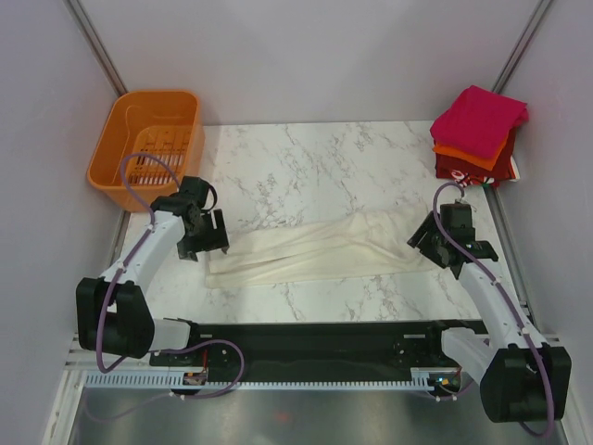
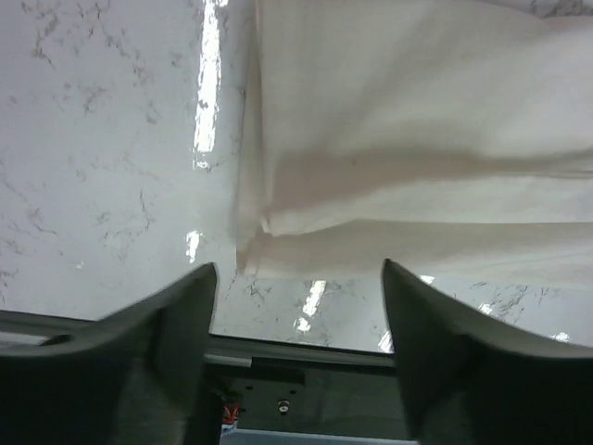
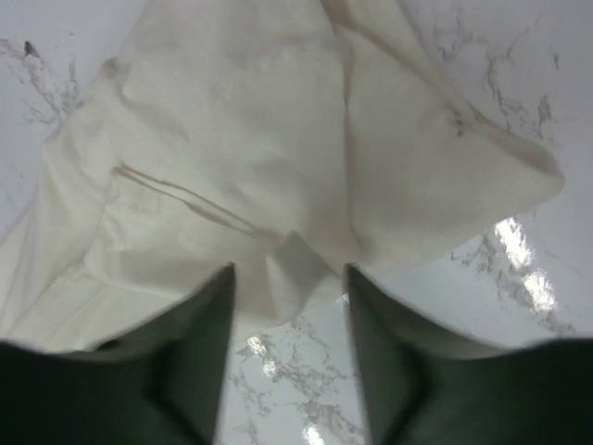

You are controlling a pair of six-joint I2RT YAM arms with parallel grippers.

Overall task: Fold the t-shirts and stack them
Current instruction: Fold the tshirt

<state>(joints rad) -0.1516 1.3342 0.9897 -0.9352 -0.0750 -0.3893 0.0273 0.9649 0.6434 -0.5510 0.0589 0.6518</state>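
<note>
Ok, left to right. Orange basket sits at the far-left corner of the counter, partly past the left edge.

My left pincer is near the left edge, about mid-depth. It is released: jaws well apart, nothing held. In the left wrist view the pincer has bare marble between its tips, and the corner of the cream-white t-shirt lies just beyond them, not touched.

The cream-white t-shirt lies flat on the near half of the counter as a long rumpled band. It runs from beside the left pincer across to the right pincer, its right end a bit farther back than the left.

My right pincer is at that right end, close to the right edge. It is also released: in the right wrist view the pincer has its jaws apart, with a small flap of the shirt lying between the tips, loose, not pinched.

At the far-right corner is the folded stack: magenta-pink shirt on top, orange shirt under it, dark red shirt at the bottom. The stack is well apart from both pincers.
</note>
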